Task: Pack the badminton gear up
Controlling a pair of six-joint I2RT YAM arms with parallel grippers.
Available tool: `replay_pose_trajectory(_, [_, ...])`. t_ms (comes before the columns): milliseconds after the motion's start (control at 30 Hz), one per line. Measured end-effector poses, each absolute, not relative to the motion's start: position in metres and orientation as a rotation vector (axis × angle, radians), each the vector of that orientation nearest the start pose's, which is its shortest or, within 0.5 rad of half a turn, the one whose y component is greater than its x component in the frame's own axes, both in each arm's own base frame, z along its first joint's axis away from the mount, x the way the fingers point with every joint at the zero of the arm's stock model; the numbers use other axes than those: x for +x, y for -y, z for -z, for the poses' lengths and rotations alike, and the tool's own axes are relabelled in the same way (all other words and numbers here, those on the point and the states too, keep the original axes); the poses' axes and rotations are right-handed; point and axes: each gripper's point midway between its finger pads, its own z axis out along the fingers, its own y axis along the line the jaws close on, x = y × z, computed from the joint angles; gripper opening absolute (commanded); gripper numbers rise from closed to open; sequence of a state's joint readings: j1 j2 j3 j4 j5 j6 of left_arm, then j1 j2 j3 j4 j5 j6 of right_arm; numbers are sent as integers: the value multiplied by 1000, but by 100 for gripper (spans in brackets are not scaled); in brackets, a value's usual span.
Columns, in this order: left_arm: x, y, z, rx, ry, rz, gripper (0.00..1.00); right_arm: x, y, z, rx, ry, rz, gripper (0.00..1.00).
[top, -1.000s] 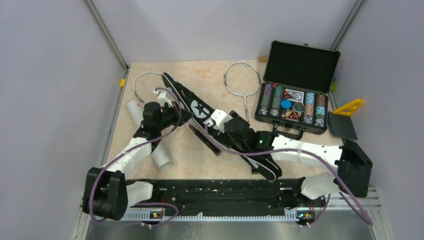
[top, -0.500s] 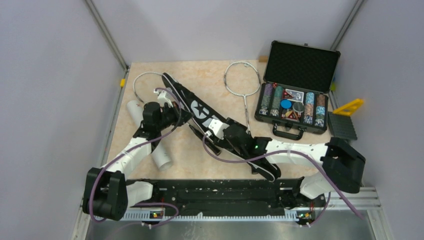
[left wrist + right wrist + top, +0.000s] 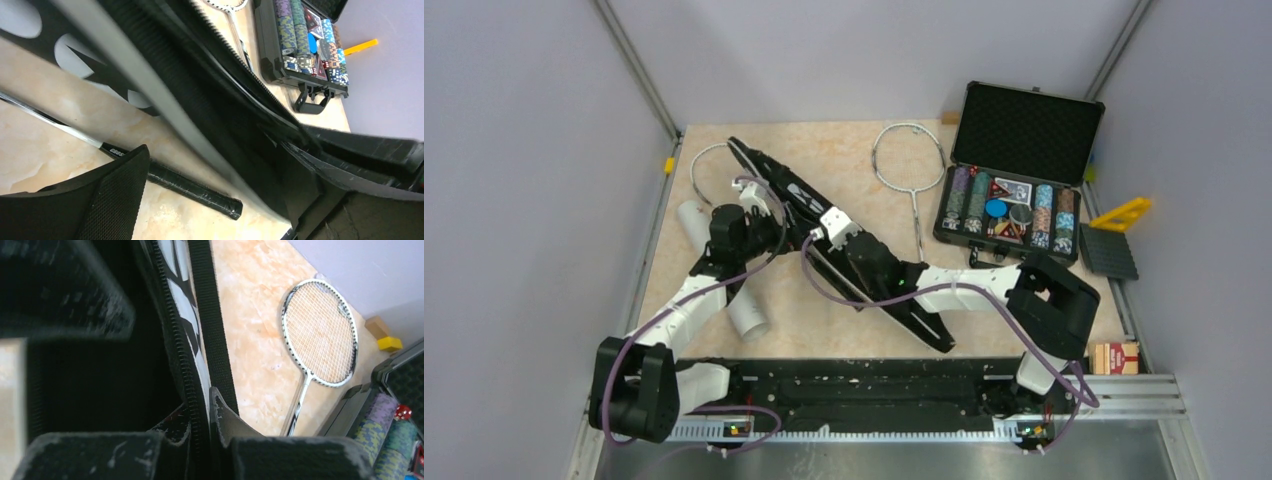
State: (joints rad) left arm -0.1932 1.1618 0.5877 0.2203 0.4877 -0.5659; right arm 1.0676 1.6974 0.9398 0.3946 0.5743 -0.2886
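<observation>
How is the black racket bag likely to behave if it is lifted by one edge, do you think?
The black racket bag is probably floppy: its zipped edge curves where the right tool pinches it. Being long, it would likely sag and drag.

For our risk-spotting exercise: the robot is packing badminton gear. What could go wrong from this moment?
1. The right gripper pinches only the zip edge of the bag; it may slip free.
2. A racket handle lies right beside the bag; shifting the bag could drag it.
</observation>
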Motion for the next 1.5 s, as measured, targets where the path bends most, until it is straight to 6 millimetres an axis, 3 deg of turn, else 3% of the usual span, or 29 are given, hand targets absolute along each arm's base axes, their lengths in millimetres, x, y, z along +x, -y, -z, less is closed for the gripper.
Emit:
replay_pose_trajectory(133, [318, 170, -168, -15, -1995, 997, 99, 321, -354, -154, -727, -1716, -10, 0])
replay_pose_trajectory(467, [315, 179, -172, 18, -1978, 1032, 98, 324, -339, -142, -501, -1902, -110, 0])
replay_pose_trajectory(667, [323, 174, -153, -50, -2029, 983, 95, 322, -321, -149, -372, -1950, -281, 0])
replay_pose_trajectory(900, [323, 195, -132, -46, -2102, 1038, 89, 312, -334, -151, -346, -1968, -420, 0])
replay_pose_trajectory(967, [325, 202, -132, -36, -2108, 1040, 80, 311, -337, -152, -337, -1968, -446, 0])
replay_pose_trajectory(1033, [329, 206, -132, -36, -2112, 1035, 64, 310, -341, -152, -320, -1957, -484, 0])
replay_pose_trajectory(1200, [341, 201, -126, -72, -2129, 955, 2, 310, -335, -142, -259, -1972, -495, 0])
replay_pose_trajectory(1333, [347, 187, -122, -126, -2165, 831, 0, 325, -313, -135, -116, -2000, -487, 0])
replay_pose_trajectory(1500, [341, 150, -121, -194, -2204, 576, 0, 357, -239, -115, 175, -2048, -395, 3])
